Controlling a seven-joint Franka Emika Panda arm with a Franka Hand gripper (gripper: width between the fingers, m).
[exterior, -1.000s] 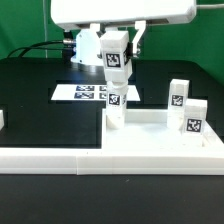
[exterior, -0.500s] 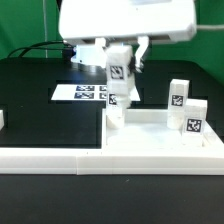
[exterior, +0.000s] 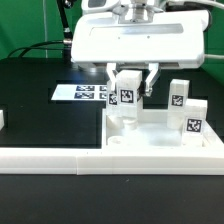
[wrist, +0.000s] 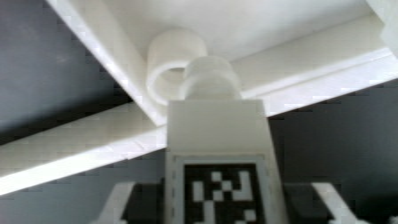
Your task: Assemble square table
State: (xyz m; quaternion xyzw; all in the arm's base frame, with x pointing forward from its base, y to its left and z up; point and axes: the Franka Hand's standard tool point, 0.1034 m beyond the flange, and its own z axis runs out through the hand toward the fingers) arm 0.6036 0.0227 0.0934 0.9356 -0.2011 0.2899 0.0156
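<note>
Revealing corner hole (wrist: pixel 173 72) (wrist view only)

A black surface (exterior: pixel 40 100) carries everything. Toward its far side, left of centre in the exterior view, lies the marker board (exterior: pixel 80 93), flat and white with printed tags. A long white border bar (exterior: pixel 50 156) runs along the near edge. Far behind, dark cables (exterior: pixel 45 45) perhaps trail against green.
</note>
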